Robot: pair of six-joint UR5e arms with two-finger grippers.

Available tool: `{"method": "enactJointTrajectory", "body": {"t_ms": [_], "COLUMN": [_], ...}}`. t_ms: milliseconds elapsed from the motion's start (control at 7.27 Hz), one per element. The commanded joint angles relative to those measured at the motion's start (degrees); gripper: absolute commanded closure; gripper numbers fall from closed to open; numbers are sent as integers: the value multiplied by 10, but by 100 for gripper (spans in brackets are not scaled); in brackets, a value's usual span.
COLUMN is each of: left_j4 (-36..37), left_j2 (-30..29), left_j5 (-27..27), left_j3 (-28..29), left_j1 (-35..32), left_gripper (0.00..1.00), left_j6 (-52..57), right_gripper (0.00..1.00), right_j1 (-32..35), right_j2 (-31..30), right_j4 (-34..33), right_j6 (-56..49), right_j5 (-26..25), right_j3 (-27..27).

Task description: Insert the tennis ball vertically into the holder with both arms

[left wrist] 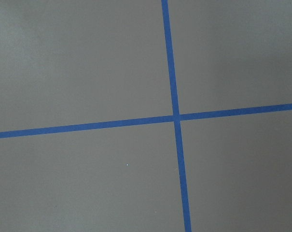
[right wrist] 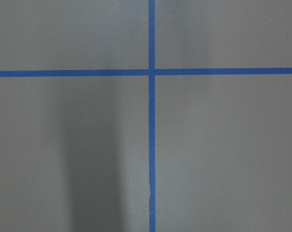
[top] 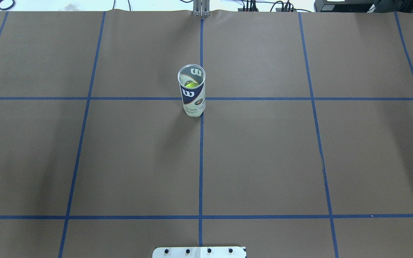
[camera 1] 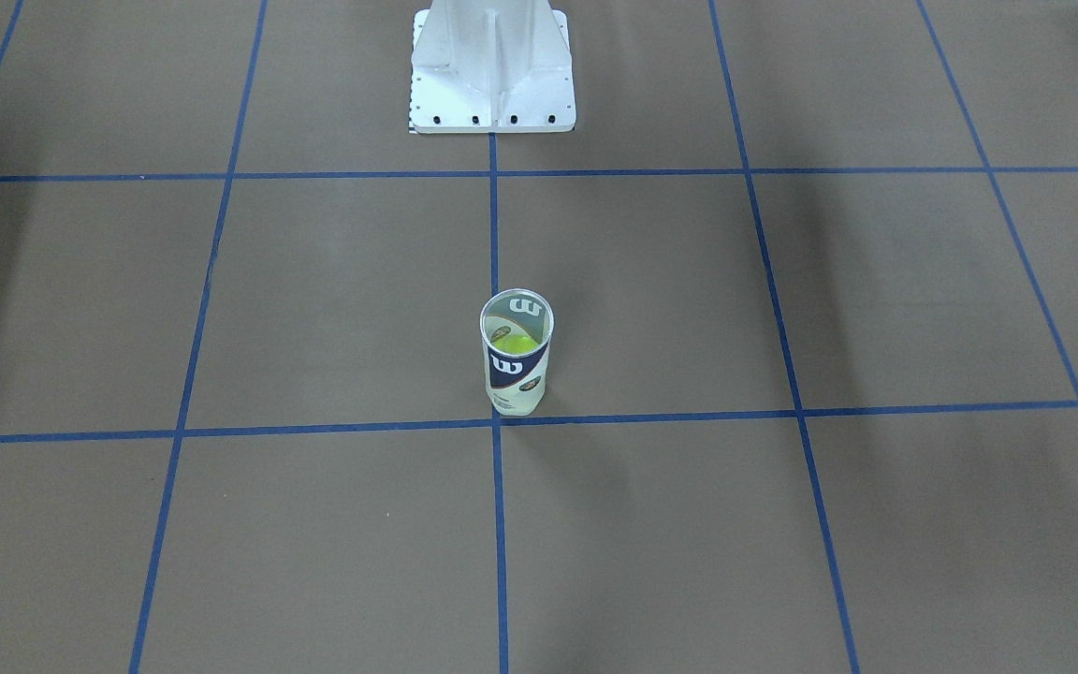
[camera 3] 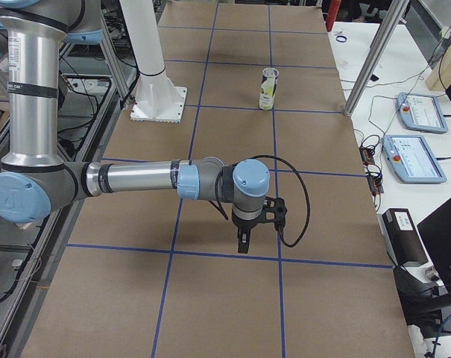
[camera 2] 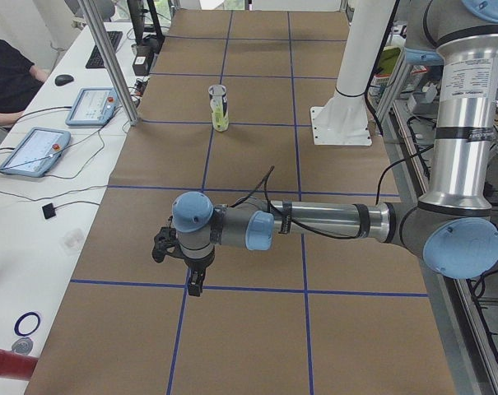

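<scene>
Right near the middle of the brown paper-covered table [camera 1: 314,300] stands the clear plastic cylindrical holder [camera 1: 517,354] with its navy-and-white label and white "W" logo. It is upright, with its silver-rimmed mouth open to the top. A yellow-green tennis ball [camera 1: 513,344] sits inside it (how deep is hard to judge through the label). The holder's base rests by a crossing of the blue tape grid lines [camera 1: 494,234]. It is just on the robot's side of the cross line and just to the robot's left of the centre line. The overhead view shows the same holder [top: 191,91] and ball [top: 191,84], with nothing touching them.

Farther out, the white bolted pedestal [camera 1: 492,75] stands at the robot's edge of the table, in line with the holder.

Both grey-and-silver arms reach out low and level at the table's two ends, well apart from the holder. The left arm [camera 2: 323,220] carries its black left gripper [camera 2: 194,284] pointing down above a tape line. The right arm [camera 3: 136,179] holds its black right gripper [camera 3: 243,242] the same way. Each shows in a side view only, so I cannot tell whether the fingers are apart or together. Each wrist camera sees only brown paper and a tape crossing [left wrist: 176,117].

Beside the table, two blue-framed tablets [camera 2: 34,152] lie on a white bench.
</scene>
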Motion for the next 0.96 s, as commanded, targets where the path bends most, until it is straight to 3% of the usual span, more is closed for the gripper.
{"method": "enactJointTrajectory", "body": {"t_ms": [0,826], "left_j4": [0,0], "left_j2": [2,7], "left_j5": [0,0], "left_j3": [0,1], "left_j1": [0,-1], "left_gripper": [0,0], "left_j6": [0,0], "right_gripper": [0,0], "right_j1": [-1,-1], "right_j2": [1,2], "right_j4": [0,0], "right_j6": [0,0], "right_j5": [-1,-1], "right_j3": [-1,-2]}}
